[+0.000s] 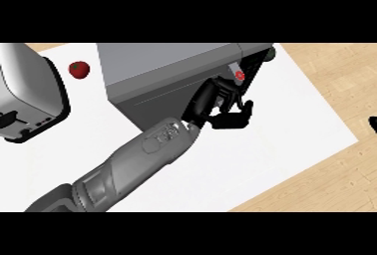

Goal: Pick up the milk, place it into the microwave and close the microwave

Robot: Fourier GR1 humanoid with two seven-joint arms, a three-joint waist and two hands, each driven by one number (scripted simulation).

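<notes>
Reaching across the white bench (294, 129) from the lower left, the left hand (217, 102) sits against the front right corner of the grey microwave (162, 64), its dark back turned up and hiding what lies beneath. Just beyond it, at the same corner, is a small pale thing with a round red mark, which I take for the milk (237, 73). Whether this hand is closed on the carton or has let go, I cannot tell. A dark panel (259, 59) juts from the microwave's right end, probably the door swung open to leave the mouth free for loading; the arm's long diagonal would then serve to bring the carton there. If so, the placing is in hand and the closing not yet done. Left of the microwave lie a red fruit (80, 68) and, farther left, a toaster (29, 99). The right hand (373, 124) shows only as a dark sliver well right of the microwave, its state untellable. No writing is readable; the red mark is the sole label.
</notes>
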